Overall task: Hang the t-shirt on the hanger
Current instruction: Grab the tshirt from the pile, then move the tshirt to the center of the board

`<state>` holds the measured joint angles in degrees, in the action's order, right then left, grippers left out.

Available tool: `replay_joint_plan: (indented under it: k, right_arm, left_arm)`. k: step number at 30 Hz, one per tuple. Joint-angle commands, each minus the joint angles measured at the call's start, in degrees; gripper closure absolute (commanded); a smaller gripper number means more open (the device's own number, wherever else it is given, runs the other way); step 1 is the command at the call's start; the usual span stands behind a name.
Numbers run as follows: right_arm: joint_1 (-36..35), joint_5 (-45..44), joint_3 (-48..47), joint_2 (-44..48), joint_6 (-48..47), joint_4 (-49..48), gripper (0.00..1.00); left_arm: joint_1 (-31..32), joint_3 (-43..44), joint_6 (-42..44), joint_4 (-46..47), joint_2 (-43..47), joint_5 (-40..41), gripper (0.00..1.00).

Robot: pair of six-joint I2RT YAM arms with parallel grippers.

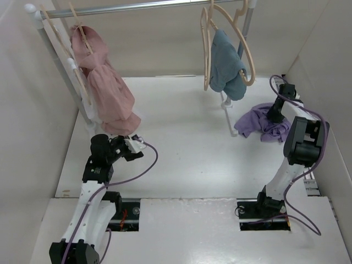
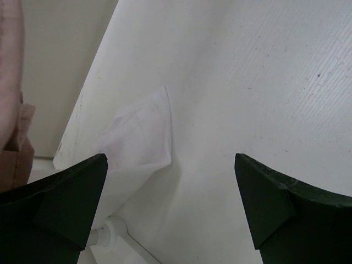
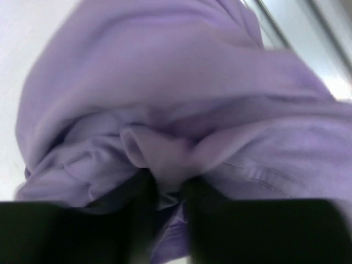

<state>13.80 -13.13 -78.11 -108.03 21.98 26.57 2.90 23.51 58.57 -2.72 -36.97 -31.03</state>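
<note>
Noting a pink ruffled garment (image 1: 107,93) hanging at the left end of the metal rail (image 1: 137,6) that runs across the back, reaching down close to the white table (image 1: 181,148). A blue-teal cloth (image 1: 226,69) hangs near the rail's right end. In the left wrist view I see only a strip of the pink fabric at the left edge.

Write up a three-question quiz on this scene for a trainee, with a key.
1. True or false: the left gripper is open and empty.
2. The t-shirt is: A hanging up; B crumpled on the table; C folded flat.
3. Fill in: the right gripper is pinching the ____.
Key: 1 true; 2 B; 3 t-shirt.
</note>
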Motion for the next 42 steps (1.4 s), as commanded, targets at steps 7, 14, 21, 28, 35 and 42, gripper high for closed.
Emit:
replay_joint_plan:
  k: [7, 14, 21, 28, 35, 42]
  right_arm:
    - [1.2, 5.9, 10.9, 10.2, 3.5, -1.3, 1.0]
    - [-6.6, -4.4, 24.0, 34.3, 9.0, 0.0, 1.0]
    - [-29.2, -15.3, 27.3, 52.6, 8.8, 3.8, 1.0]
    - [-60.5, -25.5, 26.7, 63.8, 8.1, 6.0, 1.0]
    - [-80.9, -25.5, 13.4, 46.3, -7.4, -4.1, 1.0]
    - [-76.1, -19.8, -0.1, 32.6, -8.6, -11.0, 1.0]
  left_arm:
    - [0.3, 1.5, -4.9, 1.3, 4.5, -1.1, 0.0]
    - [0.3, 1.5, -8.8, 4.7, 3.4, -1.8, 0.0]
    - [0.3, 2.6, -8.2, 3.2, 2.3, -6.9, 0.0]
    - [0.3, 0.8, -6.6, 4.5, 2.9, -7.5, 0.0]
    - [0.3, 0.8, -12.5, 7.2, 3.4, -9.1, 0.0]
    - [0.3, 0.8, -19.8, 9.6, 3.4, -5.8, 0.0]
